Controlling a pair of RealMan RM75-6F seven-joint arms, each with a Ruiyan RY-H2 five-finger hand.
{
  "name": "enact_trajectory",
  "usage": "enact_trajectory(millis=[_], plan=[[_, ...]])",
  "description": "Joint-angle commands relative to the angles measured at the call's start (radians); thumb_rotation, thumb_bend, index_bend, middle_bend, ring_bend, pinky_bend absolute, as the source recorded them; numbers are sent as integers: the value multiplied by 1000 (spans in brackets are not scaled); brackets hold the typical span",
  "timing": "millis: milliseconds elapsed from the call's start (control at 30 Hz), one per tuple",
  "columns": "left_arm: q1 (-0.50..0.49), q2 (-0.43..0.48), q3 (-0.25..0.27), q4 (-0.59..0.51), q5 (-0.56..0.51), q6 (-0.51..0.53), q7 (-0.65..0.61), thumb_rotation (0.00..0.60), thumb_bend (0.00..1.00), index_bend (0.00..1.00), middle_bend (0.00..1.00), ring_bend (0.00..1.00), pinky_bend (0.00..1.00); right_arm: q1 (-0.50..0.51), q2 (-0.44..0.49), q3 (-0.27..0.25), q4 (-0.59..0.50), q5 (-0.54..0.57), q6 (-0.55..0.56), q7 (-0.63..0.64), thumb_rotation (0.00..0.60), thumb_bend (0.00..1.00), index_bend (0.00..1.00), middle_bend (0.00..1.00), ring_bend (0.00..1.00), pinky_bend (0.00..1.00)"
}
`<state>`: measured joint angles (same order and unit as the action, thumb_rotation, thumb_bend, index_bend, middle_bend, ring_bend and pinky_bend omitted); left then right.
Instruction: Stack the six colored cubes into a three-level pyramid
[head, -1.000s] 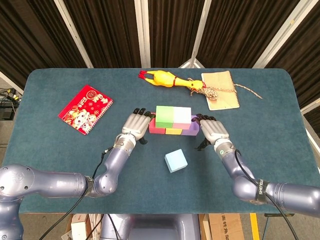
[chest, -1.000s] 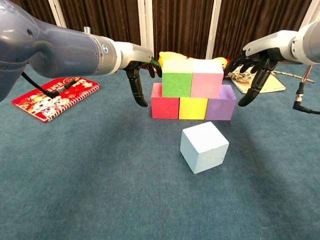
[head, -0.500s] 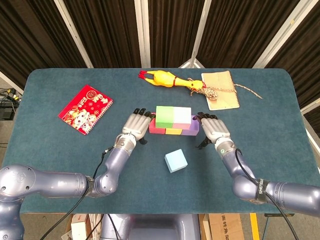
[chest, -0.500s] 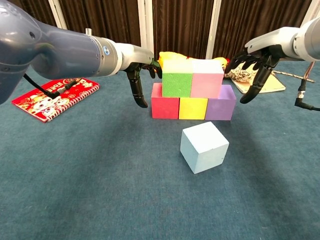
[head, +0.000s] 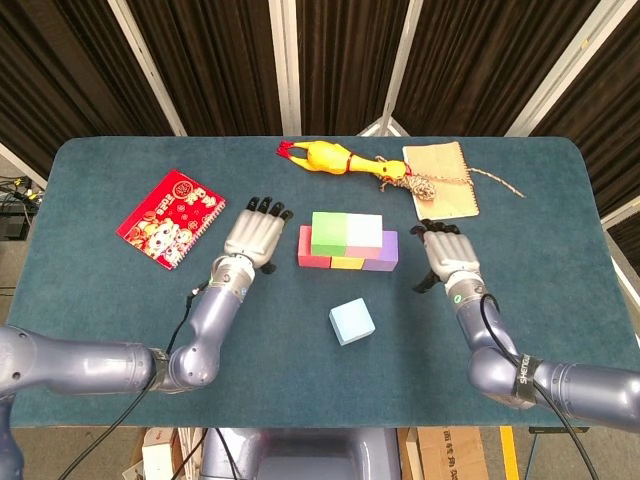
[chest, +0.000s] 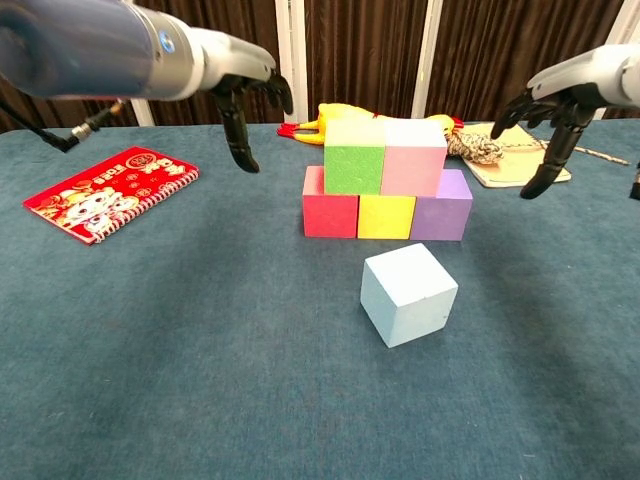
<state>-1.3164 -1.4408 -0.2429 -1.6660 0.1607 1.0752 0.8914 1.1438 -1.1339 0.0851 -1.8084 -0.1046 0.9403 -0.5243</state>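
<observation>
A red cube (chest: 330, 216), a yellow cube (chest: 386, 217) and a purple cube (chest: 441, 210) form a row on the table. On top of them sit a green cube (chest: 354, 168) (head: 328, 233) and a pink cube (chest: 414, 168) (head: 364, 234) side by side. The light blue cube (chest: 409, 295) (head: 351, 321) lies alone in front of the row. My left hand (head: 255, 235) (chest: 240, 90) hovers open to the left of the stack, apart from it. My right hand (head: 450, 258) (chest: 553, 105) hangs open to the right, also clear of the cubes.
A red spiral notebook (head: 170, 218) lies at the left. A yellow rubber chicken (head: 340, 160) lies behind the stack, with a tan notepad (head: 440, 179) and a rope toy (head: 425, 184) at the back right.
Both hands have drawn away from the sides of the stack: the left moved left and up, the right moved right. The cubes have not shifted.
</observation>
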Motion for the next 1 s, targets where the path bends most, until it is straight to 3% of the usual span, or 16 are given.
enact_trajectory(millis=[33, 233, 400, 500, 600, 767, 1000], plan=[[23, 65, -14, -51, 10, 21, -17, 600, 243, 176, 68, 20, 29, -7, 22, -16, -15, 13, 79, -29, 600, 155, 180, 67, 0, 0], [108, 202, -55, -148, 133, 11, -147, 600, 243, 163, 59, 19, 29, -64, 72, -23, -51, -15, 189, -18, 600, 154, 180, 67, 0, 0], [234, 370, -43, -270, 333, 20, -271, 600, 242, 161, 56, 18, 30, -151, 131, -46, -88, -113, 253, 29, 600, 155, 180, 67, 0, 0], [392, 525, 3, -374, 514, 63, -401, 600, 243, 161, 56, 18, 30, -260, 189, -86, -156, -275, 279, 127, 600, 155, 180, 67, 0, 0], [503, 595, 48, -390, 689, 77, -516, 600, 243, 161, 56, 18, 30, -346, 229, -111, -203, -443, 267, 221, 600, 154, 180, 67, 0, 0], [662, 649, 108, -373, 936, 166, -693, 600, 243, 160, 56, 18, 30, -458, 279, -155, -260, -702, 274, 313, 600, 155, 180, 67, 0, 0], [840, 682, 190, -324, 1135, 305, -813, 600, 243, 155, 58, 18, 30, -578, 286, -213, -291, -957, 333, 314, 600, 155, 180, 67, 0, 0]])
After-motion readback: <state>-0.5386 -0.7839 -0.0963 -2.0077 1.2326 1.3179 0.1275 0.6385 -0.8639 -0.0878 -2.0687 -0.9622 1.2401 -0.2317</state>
